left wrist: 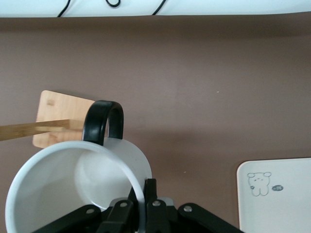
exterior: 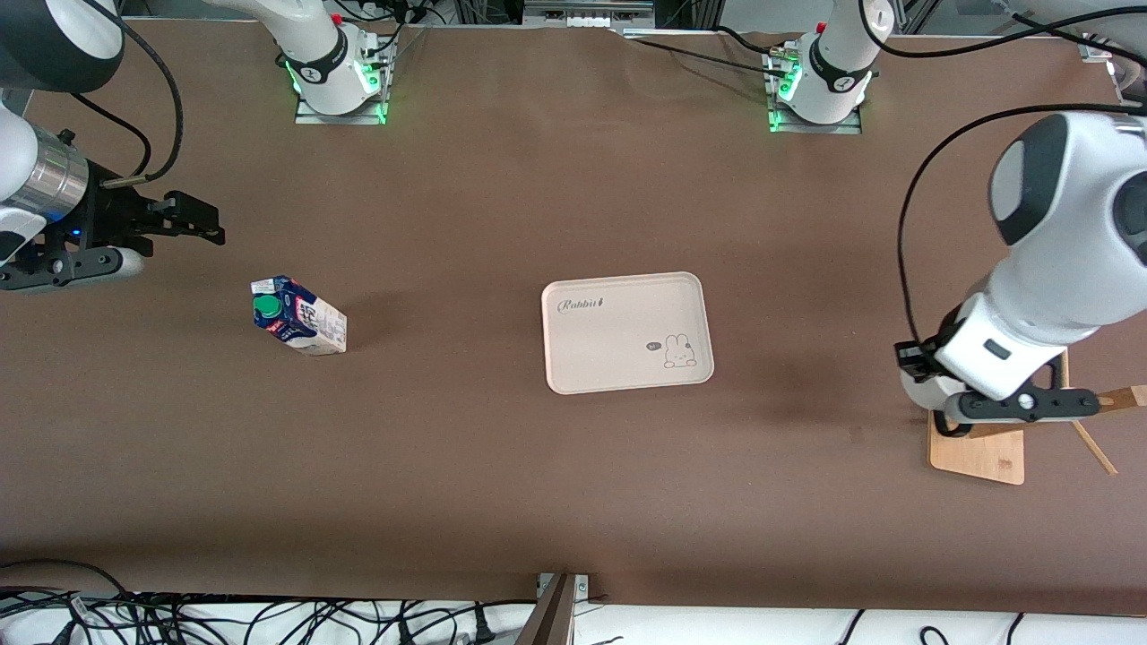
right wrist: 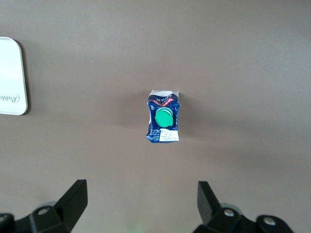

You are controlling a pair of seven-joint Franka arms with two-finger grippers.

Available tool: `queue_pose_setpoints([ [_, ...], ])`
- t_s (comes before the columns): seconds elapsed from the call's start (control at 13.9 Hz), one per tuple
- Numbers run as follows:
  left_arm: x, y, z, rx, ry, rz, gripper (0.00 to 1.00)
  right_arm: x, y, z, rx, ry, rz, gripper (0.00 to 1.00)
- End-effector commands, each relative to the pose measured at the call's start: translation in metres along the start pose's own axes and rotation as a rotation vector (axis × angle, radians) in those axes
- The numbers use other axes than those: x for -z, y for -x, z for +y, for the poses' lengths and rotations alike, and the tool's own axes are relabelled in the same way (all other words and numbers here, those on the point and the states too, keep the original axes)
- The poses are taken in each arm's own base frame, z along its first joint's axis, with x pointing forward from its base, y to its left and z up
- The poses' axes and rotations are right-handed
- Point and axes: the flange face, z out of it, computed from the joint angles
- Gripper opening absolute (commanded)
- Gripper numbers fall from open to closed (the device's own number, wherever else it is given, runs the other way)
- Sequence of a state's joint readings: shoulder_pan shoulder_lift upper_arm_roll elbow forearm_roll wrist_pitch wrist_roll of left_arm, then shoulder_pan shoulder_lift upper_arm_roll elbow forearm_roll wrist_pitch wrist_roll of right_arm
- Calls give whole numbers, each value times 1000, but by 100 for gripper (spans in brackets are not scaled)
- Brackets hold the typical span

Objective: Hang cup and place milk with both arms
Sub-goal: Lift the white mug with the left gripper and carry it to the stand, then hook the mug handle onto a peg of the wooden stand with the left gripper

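The milk (exterior: 298, 316), a dark blue carton with a green cap, stands on the brown table toward the right arm's end. It also shows in the right wrist view (right wrist: 164, 122). My right gripper (exterior: 208, 224) hangs open and empty over the table beside the milk, with the carton ahead of its spread fingers (right wrist: 77, 194). My left gripper (left wrist: 146, 194) is shut on the rim of the white cup (left wrist: 73, 184). The cup's black handle (left wrist: 103, 121) is well above the wooden peg (left wrist: 34, 128) of the rack (exterior: 977, 452). In the front view the left hand (exterior: 1013, 376) covers most of the cup.
A cream tray (exterior: 627, 333) with a rabbit drawing lies in the middle of the table, between the milk and the rack; its corner shows in both wrist views (left wrist: 286, 194) (right wrist: 12, 77). Cables lie along the table edge nearest the front camera.
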State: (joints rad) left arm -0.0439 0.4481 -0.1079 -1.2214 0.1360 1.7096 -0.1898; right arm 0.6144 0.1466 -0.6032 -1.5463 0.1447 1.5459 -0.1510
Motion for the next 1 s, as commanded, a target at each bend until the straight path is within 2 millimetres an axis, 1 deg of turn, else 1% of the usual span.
queue_pose_setpoints([
  [0.0, 8, 1, -47, -46, 21, -12, 0, 4, 12, 10, -8, -1, 12, 100],
  [0.07, 6, 1, -62, -53, 38, -16, 0, 3, 16, 9, -3, -4, 23, 100],
  [0.14, 4, 0, -82, -42, 57, -22, 0, -1, 18, 16, -15, -10, 31, 100],
  [0.22, -2, 1, -100, -22, 79, -34, 0, -1, 22, 18, -15, -10, 42, 100],
  [0.29, -6, 3, -113, -10, 100, -53, 0, -3, 25, 20, -18, -10, 41, 100],
  [0.36, -7, 5, -124, 8, 122, -65, 0, 0, 32, 24, -28, 0, 44, 100],
  [0.57, -13, 9, -155, 34, 137, -87, 0, 9, 43, 12, -7, 24, 57, 100],
  [0.65, -15, 9, -164, 22, 138, -87, 0, 10, 45, 10, -6, 29, 56, 100],
  [0.79, -19, 11, -184, 10, 141, -89, 0, 19, 48, 10, -1, 50, 70, 100],
  [0.93, -23, 12, -191, 13, 140, -93, 0, 21, 47, 10, 0, 65, 71, 100],
])
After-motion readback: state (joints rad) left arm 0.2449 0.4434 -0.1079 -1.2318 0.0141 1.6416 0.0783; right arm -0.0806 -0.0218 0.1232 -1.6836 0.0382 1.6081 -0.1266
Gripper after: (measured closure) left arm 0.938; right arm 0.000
